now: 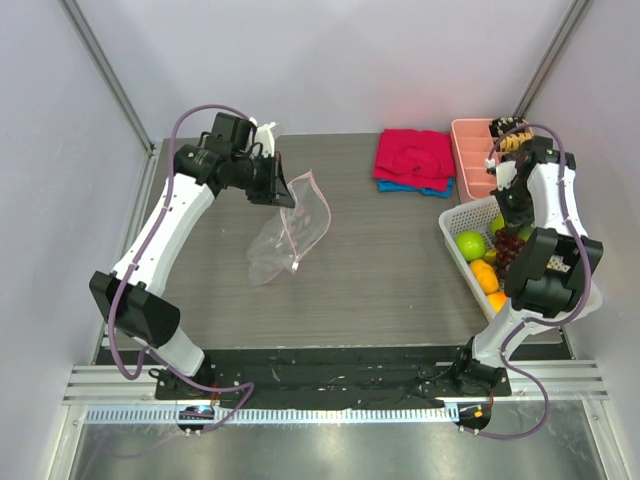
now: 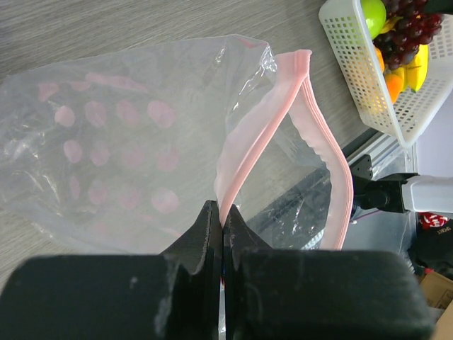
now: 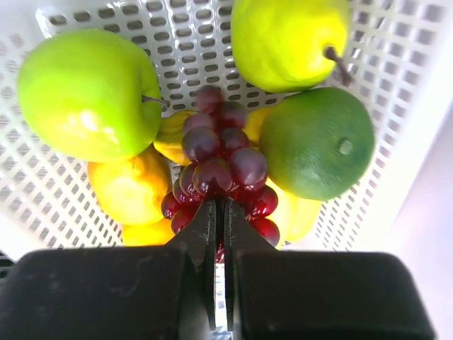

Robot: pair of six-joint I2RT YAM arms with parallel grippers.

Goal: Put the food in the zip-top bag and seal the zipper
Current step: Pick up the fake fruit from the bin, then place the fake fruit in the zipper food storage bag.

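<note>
Squarely within the grape bunch (image 3: 212,152), the right claw (image 3: 221,207) is clamped closed

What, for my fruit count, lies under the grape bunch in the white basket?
Yellow bananas peek out beneath the grape bunch, beside an orange. Whatever lies directly under the grapes, and behind the right gripper, is covered.

I can read no text, brand or number anywhere; one small label (image 2: 433,221) beyond the table is too blurred.

Grey wood-grain table (image 1: 380,290), pale walls (image 1: 330,60)
</note>
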